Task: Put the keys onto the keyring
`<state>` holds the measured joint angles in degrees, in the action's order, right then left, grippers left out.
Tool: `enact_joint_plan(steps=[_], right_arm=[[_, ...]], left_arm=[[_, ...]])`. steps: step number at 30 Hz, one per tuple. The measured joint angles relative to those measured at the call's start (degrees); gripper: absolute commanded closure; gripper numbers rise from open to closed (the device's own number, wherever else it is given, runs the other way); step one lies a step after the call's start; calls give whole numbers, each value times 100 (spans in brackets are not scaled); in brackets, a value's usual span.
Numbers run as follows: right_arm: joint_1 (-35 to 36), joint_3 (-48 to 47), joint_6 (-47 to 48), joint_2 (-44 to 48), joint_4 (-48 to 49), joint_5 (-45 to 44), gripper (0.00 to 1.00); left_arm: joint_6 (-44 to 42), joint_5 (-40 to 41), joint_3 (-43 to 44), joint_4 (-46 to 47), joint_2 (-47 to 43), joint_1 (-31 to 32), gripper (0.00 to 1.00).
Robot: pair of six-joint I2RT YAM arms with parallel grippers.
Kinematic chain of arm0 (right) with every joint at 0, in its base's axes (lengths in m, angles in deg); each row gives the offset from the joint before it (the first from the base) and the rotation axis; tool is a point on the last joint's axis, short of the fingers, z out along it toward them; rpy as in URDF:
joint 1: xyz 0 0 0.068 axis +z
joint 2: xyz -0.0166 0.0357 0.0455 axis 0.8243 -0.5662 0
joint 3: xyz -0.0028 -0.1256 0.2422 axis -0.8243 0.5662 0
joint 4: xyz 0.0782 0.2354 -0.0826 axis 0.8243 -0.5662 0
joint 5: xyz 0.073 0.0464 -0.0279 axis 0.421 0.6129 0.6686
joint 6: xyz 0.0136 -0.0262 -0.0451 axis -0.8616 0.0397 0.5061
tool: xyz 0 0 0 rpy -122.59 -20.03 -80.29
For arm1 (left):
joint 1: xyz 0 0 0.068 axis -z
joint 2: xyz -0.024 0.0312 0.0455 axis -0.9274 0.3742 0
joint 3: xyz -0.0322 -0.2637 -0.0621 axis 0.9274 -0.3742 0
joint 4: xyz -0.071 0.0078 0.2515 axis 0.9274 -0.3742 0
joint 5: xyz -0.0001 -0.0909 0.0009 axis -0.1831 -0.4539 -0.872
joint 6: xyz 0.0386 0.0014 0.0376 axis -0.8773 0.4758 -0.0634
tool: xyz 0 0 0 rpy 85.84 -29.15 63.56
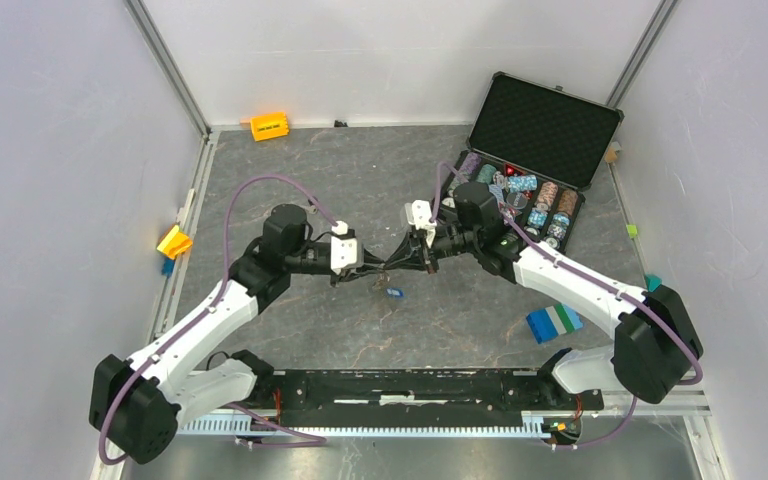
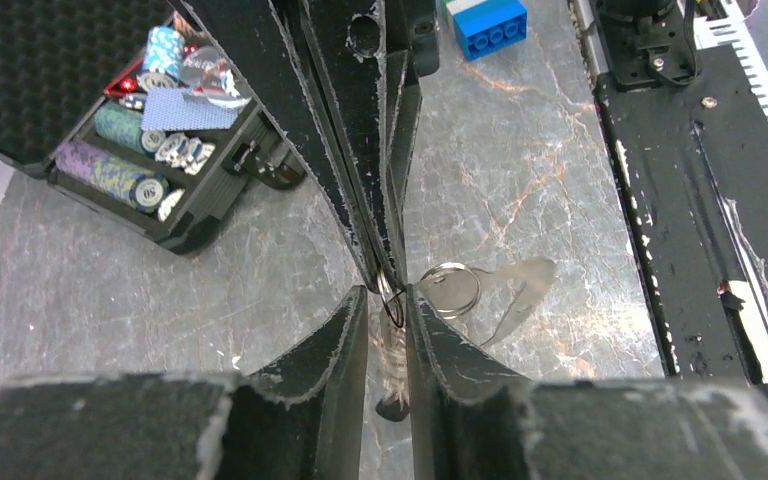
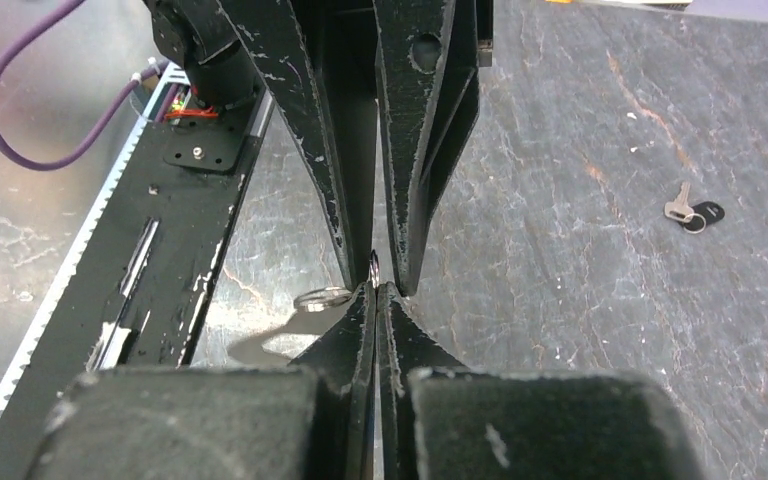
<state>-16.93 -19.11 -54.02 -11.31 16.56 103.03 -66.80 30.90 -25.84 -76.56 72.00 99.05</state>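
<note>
The tabletop (image 2: 560, 180) looks like dark grey stone with pale veins — smooth, with a faint sheen. The fingers (image 2: 325, 350) are matt black, their edges scuffed to white. The keyring (image 2: 450, 290) is bright, polished metal. The loose key (image 3: 693, 212) has a silvery metal blade and a black plastic tag. The case (image 2: 20, 70) is lined with dimpled black foam — matt.

On your table (image 1: 360, 170), far right, an open black case (image 1: 545, 125) holds rows of poker chips (image 1: 543, 197). You'll see an orange block (image 1: 269, 126) by the back wall, a yellow block (image 1: 174, 242) at the left edge, and a blue, green and white block (image 1: 554, 323) near right.
</note>
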Motion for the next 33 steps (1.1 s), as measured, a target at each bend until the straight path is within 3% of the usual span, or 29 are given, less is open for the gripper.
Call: enact_joint_plan(steps=[9,18,25,33], right_arm=[[-85,28,-551,0,614,221,100],[-133,116,-647,0,872,258,100],[-160,144,-638,0,866,251,100],[-160,173,-629,0,844,251,100]], left_arm=[[210,-400,-221,546,-7,-269,84],[424,-444,-282,680,-118,-376,83],[538,-448,-284,802,-173,-428,76],[540,-557,-284,846,-166,-428,80]])
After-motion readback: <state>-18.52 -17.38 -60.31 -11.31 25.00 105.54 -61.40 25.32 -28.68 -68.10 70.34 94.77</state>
